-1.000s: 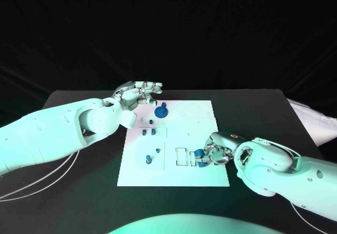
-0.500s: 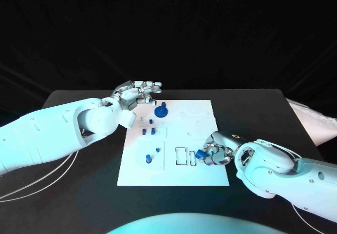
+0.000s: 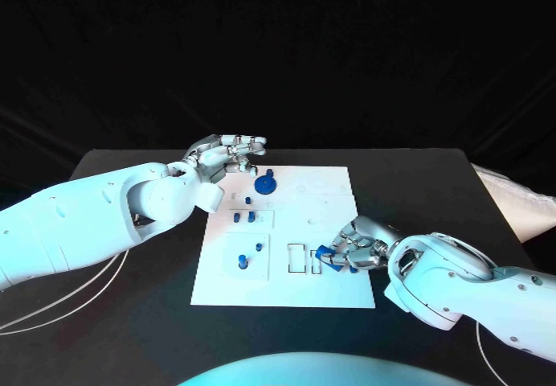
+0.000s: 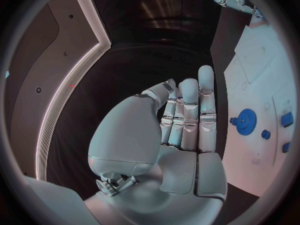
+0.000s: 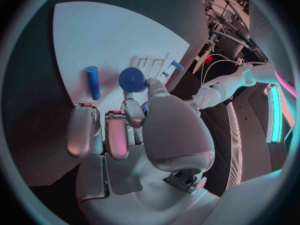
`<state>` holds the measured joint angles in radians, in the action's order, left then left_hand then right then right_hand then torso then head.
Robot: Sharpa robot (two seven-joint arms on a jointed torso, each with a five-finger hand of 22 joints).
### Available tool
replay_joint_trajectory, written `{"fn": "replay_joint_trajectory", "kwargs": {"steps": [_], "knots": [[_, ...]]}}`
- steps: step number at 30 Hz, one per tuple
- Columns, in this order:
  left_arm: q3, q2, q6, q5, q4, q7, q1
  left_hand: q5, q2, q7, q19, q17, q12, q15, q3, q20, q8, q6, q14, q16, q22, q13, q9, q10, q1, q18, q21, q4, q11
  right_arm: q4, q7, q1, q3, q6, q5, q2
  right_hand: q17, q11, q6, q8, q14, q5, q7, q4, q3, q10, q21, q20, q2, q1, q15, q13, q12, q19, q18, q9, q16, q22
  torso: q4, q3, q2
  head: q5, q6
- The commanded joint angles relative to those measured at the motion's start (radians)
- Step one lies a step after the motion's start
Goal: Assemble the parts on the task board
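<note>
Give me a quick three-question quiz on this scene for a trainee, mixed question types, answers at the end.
1. True or false: the left hand holds a blue part.
2. Which hand pinches the round blue part? A. the left hand. B. the right hand. C. neither.
3. Fill in: the blue gear sits on the task board toward its ___ end, seen from the robot.

Key: 1. False, it holds nothing. 2. B. 3. Far.
</note>
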<state>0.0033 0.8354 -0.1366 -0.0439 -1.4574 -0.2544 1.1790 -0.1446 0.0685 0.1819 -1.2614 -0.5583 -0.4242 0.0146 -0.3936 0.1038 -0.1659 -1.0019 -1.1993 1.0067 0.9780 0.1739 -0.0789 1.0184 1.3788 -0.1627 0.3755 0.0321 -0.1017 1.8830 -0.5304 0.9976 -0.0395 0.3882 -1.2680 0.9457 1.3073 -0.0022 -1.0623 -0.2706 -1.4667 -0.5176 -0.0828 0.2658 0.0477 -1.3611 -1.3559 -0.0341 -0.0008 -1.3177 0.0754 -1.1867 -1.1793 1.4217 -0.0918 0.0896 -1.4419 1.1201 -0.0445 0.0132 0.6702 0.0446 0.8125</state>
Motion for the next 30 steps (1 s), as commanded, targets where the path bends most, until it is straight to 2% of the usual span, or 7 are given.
{"fn": "replay_joint_trajectory", "kwargs": {"steps": [1, 5, 14, 22, 30], "knots": [[0.000, -0.001, 0.021, 0.004, -0.001, -0.002, 0.000, -0.005, -0.004, -0.002, 0.002, 0.001, -0.005, 0.001, 0.000, 0.008, -0.004, 0.006, 0.005, 0.002, -0.001, 0.001, 0.000, -0.007, -0.005, -0.018, -0.006, 0.006, 0.001, 0.007, 0.029, 0.002, 0.001, 0.065, 0.056, -0.001, 0.054, -0.009, -0.018, -0.003, -0.068, -0.007, 0.015, 0.013, -0.011, -0.012, -0.003, 0.005, 0.002, -0.004, 0.004, 0.002, 0.007, 0.001, 0.008, 0.124, -0.004, 0.000, 0.0021, 0.0009, -0.002, 0.000, 0.000], [0.000, -0.002, 0.022, 0.004, 0.000, -0.002, 0.000, -0.005, -0.004, -0.002, 0.002, 0.001, -0.005, 0.001, 0.000, 0.008, -0.004, 0.006, 0.005, 0.002, -0.001, 0.001, 0.000, -0.007, -0.005, -0.018, -0.006, 0.006, 0.001, 0.014, 0.036, 0.003, 0.001, 0.080, 0.041, -0.002, 0.055, -0.009, -0.020, -0.004, -0.068, -0.007, 0.015, 0.013, -0.012, -0.013, -0.003, 0.005, 0.002, -0.004, 0.004, 0.002, 0.007, 0.001, 0.008, 0.124, -0.005, 0.001, 0.0033, 0.0006, -0.001, 0.000, 0.000], [0.000, -0.003, 0.022, 0.004, 0.000, -0.002, 0.000, -0.005, -0.003, -0.001, 0.002, 0.001, -0.006, 0.001, -0.001, 0.008, -0.004, 0.007, 0.005, 0.002, -0.001, 0.001, 0.000, -0.008, -0.004, -0.018, -0.006, 0.007, 0.000, 0.010, 0.035, 0.003, 0.001, 0.073, 0.021, -0.023, 0.055, -0.009, -0.022, -0.004, -0.068, -0.008, 0.015, 0.015, -0.012, -0.013, -0.003, 0.005, 0.001, -0.001, 0.004, 0.003, 0.008, 0.002, 0.008, 0.126, -0.005, 0.002, 0.0029, 0.0019, -0.003, 0.004, 0.001], [0.000, -0.006, 0.024, 0.004, -0.001, -0.001, 0.000, -0.005, -0.003, -0.001, 0.002, 0.001, -0.006, 0.001, -0.001, 0.008, -0.004, 0.007, 0.005, 0.002, -0.001, 0.001, 0.000, -0.008, -0.004, -0.018, -0.006, 0.007, 0.000, -0.027, 0.030, 0.007, 0.001, 0.059, 0.000, -0.076, 0.055, -0.009, -0.023, -0.004, -0.068, -0.006, 0.015, 0.015, -0.011, -0.012, -0.003, 0.006, -0.001, 0.000, 0.004, 0.003, 0.010, 0.001, 0.008, 0.127, -0.005, 0.001, 0.0073, 0.0029, -0.003, 0.003, 0.002], [0.000, -0.004, 0.023, 0.004, -0.003, -0.001, 0.000, -0.005, -0.003, -0.001, 0.002, 0.002, -0.006, 0.001, -0.001, 0.008, -0.005, 0.007, 0.005, 0.002, -0.001, 0.001, 0.000, -0.008, -0.005, -0.018, -0.006, 0.007, 0.000, -0.061, 0.012, 0.007, 0.001, 0.013, -0.028, -0.121, 0.057, -0.009, -0.024, -0.001, -0.068, 0.017, 0.015, 0.018, -0.012, -0.015, -0.003, 0.006, -0.005, 0.008, 0.005, -0.001, 0.010, 0.001, 0.008, 0.131, -0.006, 0.002, 0.0107, 0.0043, -0.002, 0.004, 0.004]]}}
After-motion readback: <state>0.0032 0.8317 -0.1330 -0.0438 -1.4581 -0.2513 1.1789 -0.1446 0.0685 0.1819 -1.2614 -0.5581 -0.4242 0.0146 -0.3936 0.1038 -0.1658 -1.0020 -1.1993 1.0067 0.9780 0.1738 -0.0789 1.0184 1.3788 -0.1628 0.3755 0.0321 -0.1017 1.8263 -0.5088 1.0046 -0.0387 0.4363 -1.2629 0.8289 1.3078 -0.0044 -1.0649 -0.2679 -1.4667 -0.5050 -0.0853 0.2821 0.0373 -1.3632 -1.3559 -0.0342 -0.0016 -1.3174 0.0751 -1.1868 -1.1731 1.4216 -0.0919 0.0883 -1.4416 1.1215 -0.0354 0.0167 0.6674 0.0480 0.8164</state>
